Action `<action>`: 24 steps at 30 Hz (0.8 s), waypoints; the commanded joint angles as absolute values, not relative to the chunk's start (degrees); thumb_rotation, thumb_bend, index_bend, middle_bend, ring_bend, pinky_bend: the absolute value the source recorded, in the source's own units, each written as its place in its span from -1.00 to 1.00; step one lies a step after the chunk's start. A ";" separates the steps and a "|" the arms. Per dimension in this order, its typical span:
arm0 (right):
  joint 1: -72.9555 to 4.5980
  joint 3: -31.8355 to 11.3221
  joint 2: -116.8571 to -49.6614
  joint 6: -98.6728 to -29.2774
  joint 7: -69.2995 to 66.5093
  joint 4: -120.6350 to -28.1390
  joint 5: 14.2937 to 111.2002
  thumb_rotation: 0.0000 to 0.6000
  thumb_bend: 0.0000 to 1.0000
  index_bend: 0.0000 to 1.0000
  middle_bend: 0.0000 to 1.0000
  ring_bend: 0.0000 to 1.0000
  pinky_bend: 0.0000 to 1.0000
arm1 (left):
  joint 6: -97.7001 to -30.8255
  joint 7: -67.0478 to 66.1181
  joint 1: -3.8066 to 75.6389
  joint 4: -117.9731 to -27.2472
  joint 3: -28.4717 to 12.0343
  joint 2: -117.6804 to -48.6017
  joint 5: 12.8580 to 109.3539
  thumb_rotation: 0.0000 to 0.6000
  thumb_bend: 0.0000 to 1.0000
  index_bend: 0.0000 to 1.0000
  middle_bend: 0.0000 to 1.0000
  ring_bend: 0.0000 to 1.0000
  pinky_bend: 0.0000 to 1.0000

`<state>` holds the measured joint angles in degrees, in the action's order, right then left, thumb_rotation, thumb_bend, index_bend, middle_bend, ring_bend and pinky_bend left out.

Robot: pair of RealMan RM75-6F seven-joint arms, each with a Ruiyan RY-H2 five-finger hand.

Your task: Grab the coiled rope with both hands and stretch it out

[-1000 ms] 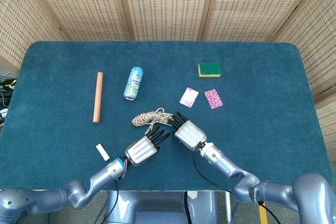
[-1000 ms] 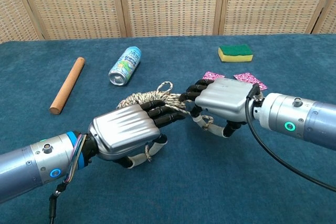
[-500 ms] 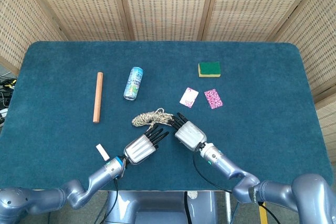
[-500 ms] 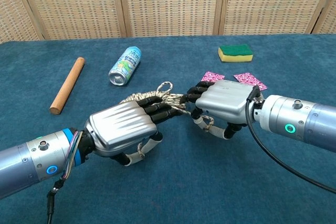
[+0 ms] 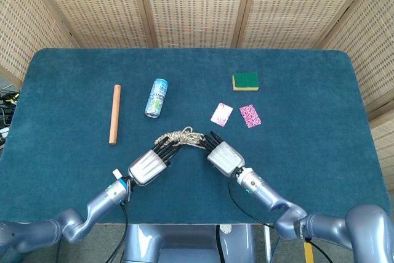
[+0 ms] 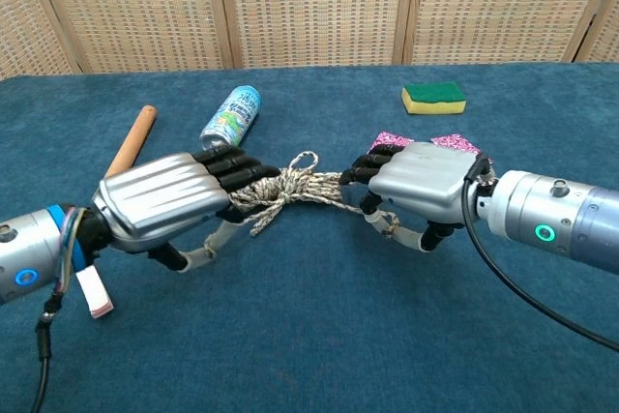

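Observation:
The coiled rope, beige and speckled, lies bunched between my two hands on the blue table. My left hand grips its left end, dark fingers curled over the strands. At the other end my right hand holds the rope, and a short strand shows under its palm. The bundle spans the gap between the hands, with a small loop sticking up at its middle. What lies inside each palm is hidden.
A drink can lies behind the rope, a wooden stick to its left. Two pink cards and a green-yellow sponge sit behind the right hand. A small white piece lies by the left wrist.
My left hand has moved left with the rope's end in it, but the bundle is still about as long as before. The right hand has barely moved.

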<state>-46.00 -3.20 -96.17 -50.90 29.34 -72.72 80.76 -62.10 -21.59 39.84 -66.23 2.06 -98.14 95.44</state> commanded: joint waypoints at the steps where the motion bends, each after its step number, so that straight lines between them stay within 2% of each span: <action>1: -45.70 -3.40 -95.90 -51.14 29.74 -72.66 80.25 1.00 -0.02 0.38 -0.85 -1.00 -1.00 | -64.15 -18.88 38.39 -65.28 2.46 -95.60 95.14 1.00 -0.22 0.36 -1.00 -1.00 -1.00; 9: -44.49 -3.56 -93.97 -52.01 31.29 -72.55 78.68 1.00 -0.02 0.38 -0.85 -1.00 -1.00 | -67.28 -12.38 35.65 -60.39 3.04 -91.31 94.30 1.00 -0.22 0.40 -1.00 -1.00 -1.00; 24: -40.52 -2.84 -85.34 -54.98 33.53 -73.99 76.18 1.00 -0.02 0.38 -0.84 -1.00 -1.00 | -69.69 -3.15 31.94 -49.02 4.13 -89.68 93.51 1.00 -0.22 0.42 -1.00 -1.00 -1.00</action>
